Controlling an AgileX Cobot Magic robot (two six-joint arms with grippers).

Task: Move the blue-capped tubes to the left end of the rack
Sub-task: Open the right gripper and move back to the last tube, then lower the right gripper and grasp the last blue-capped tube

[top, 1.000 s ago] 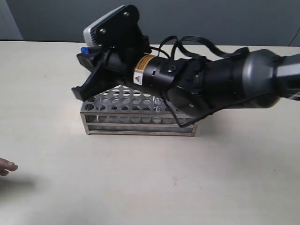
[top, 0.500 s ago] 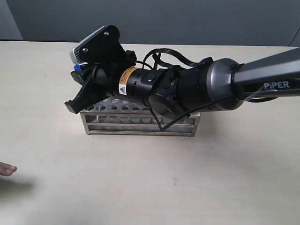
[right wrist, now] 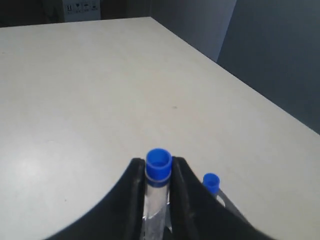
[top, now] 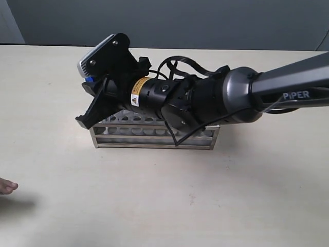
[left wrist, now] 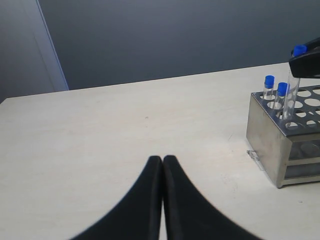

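The silvery rack [top: 154, 135] stands mid-table, largely covered by my right arm. My right gripper [top: 92, 90] hangs over the rack's left end, shut on a blue-capped tube [right wrist: 158, 172] just below its cap. In the left wrist view this held tube [left wrist: 292, 92] stands tilted with its lower end at the rack's [left wrist: 280, 145] top plate. Two other blue-capped tubes [left wrist: 269, 85] [left wrist: 282, 92] stand in holes at that same end; one cap [right wrist: 211, 182] shows beside the right fingers. My left gripper [left wrist: 163, 159] is shut and empty, off to the rack's left over bare table.
The pale tabletop [top: 216, 195] spreads around the rack. A skin-coloured fingertip [top: 6, 186] pokes in at the left edge. A dark wall [top: 205, 20] runs behind the table's far edge.
My right gripper has lowered the tube over the rack's left end, shifting slightly sideways. The fingertip at the left edge has stayed in place.
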